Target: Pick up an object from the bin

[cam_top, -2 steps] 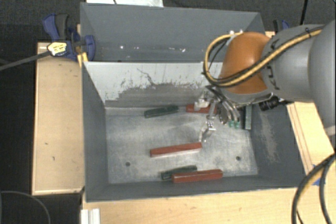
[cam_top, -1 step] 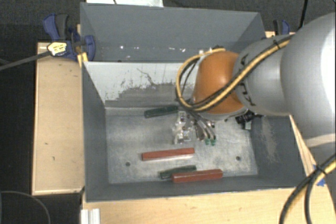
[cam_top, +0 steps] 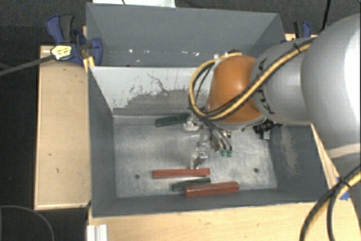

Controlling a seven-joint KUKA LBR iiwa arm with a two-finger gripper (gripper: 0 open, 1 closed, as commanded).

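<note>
My gripper (cam_top: 199, 157) hangs low over the middle of the bin floor, under the arm's orange cover. Its tip stands just above the right end of a flat red-brown bar (cam_top: 180, 174) that lies crosswise on the floor; whether it touches the bar cannot be made out. Just in front of that bar lies a dark green pen-like stick (cam_top: 190, 183), and beside it a second red-brown bar (cam_top: 212, 189) near the front wall. A dark green marker (cam_top: 171, 119) lies behind and to the left of the gripper, near the back wall.
The arm and its orange cover with yellow cables reach in from the right and hide the right rear part of the bin floor. The bin walls rise steeply on all sides. The left half of the floor is bare metal.
</note>
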